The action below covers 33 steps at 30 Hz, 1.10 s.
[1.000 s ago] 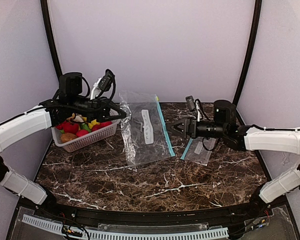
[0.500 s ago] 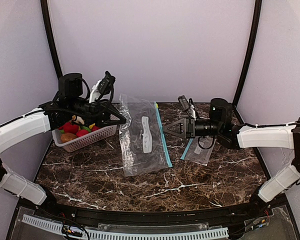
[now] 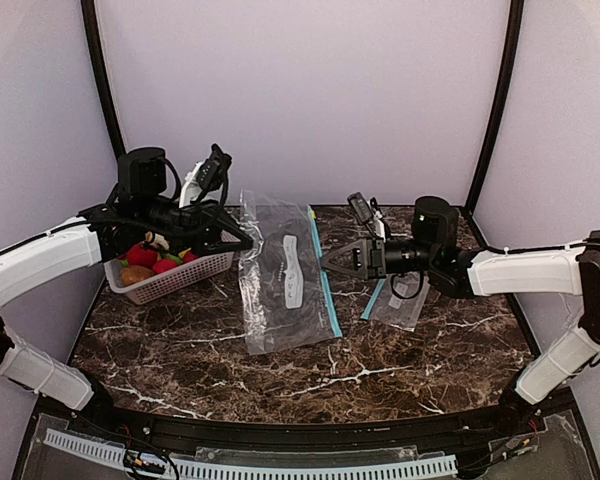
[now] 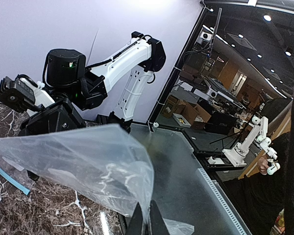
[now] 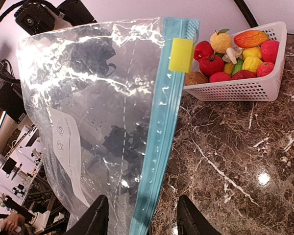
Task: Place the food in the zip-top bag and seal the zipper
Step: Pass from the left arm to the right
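White basket (image 3: 175, 286) holds food (image 3: 143, 256); left end effector (image 3: 247, 237) pinches bag (image 3: 278, 295), right end effector (image 3: 324, 259) open astride zipper (image 5: 160, 127).

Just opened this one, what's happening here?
The left hand is pinched shut on one edge of the clear zip-top bag, holding it up. The right hand is open, straddling the bag's blue zipper strip. The toy food sits in the white basket; none is bagged.

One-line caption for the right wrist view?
Right gripper straddles the blue zipper of the zip-top bag; basket of toy food behind.
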Each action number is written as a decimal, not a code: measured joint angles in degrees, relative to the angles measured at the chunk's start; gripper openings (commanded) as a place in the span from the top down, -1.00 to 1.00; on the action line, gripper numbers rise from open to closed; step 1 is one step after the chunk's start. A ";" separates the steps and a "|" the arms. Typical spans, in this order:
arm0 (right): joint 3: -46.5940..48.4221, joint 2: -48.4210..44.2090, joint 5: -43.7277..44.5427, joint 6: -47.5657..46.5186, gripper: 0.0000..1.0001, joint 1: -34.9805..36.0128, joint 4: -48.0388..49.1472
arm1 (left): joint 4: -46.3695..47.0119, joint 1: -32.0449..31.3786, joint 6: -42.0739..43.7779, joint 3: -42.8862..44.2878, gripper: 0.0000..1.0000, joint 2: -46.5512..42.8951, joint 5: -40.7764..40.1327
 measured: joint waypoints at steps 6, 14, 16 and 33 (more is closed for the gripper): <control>0.70 0.83 -0.31 0.28 0.50 0.96 0.04 | 0.02 -0.24 0.02 -0.07 0.99 0.17 0.00; 0.79 0.66 0.87 -0.76 1.00 0.98 -1.20 | -0.07 -0.42 0.24 -0.07 0.89 0.42 -0.04; 0.81 -0.20 1.70 -1.77 1.00 0.98 -3.28 | -0.74 -0.42 1.25 -0.04 0.37 0.42 -0.39; 11.04 -13.99 17.70 -22.18 1.00 2.05 -42.40 | -15.10 9.92 11.98 2.43 -0.84 -8.46 -27.28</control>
